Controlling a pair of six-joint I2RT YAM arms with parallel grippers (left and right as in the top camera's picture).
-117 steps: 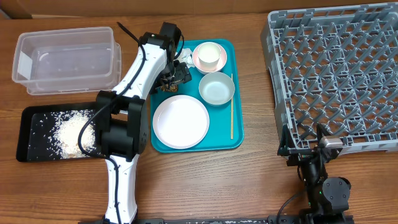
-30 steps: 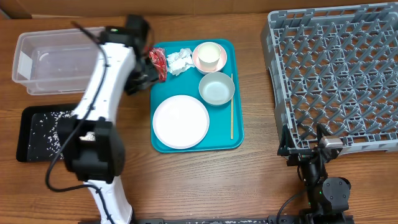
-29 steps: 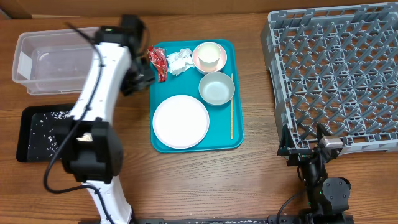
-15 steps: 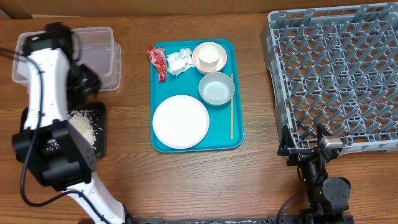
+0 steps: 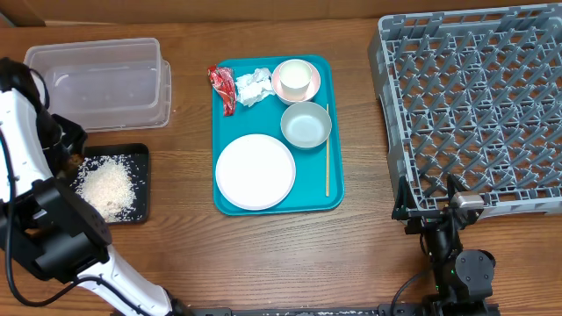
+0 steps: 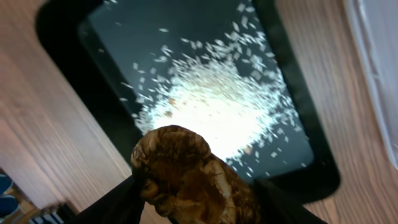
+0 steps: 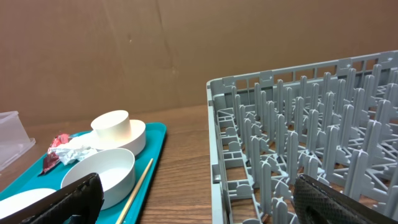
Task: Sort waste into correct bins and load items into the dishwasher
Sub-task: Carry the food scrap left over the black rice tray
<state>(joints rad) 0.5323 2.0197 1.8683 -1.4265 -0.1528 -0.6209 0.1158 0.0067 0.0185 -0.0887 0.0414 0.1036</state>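
My left gripper point(image 6: 194, 198) is shut on the small brown food lump point(image 6: 183, 171) and holds it above the black tray point(image 6: 81, 93) with its pile of white rice crumbs point(image 6: 217, 106). In the overhead view the left gripper point(image 5: 68, 147) is at the black tray's point(image 5: 140, 189) left end and hides the lump. The red wrapper point(image 5: 221, 88), white napkin point(image 5: 253, 86), cream cup point(image 5: 296, 77) in the pink bowl point(image 5: 283, 89), grey-blue bowl point(image 5: 306, 125), plate point(image 5: 255, 171) and wooden stick point(image 5: 327, 162) lie on the teal tray point(image 5: 334, 202). My right gripper point(image 7: 205, 208) is open and empty, raised at the front left corner of the grey dish rack point(image 5: 474, 105).
The clear tub point(image 5: 101, 70) stands behind the black tray and looks empty. In the right wrist view the dish rack point(image 7: 298, 137) fills the right half, and the teal tray point(image 7: 157, 140) with the dishes sits to the left.
My left arm has swung left from the teal tray, past the clear tub, to over the black tray, carrying the brown lump. The right arm has not moved.
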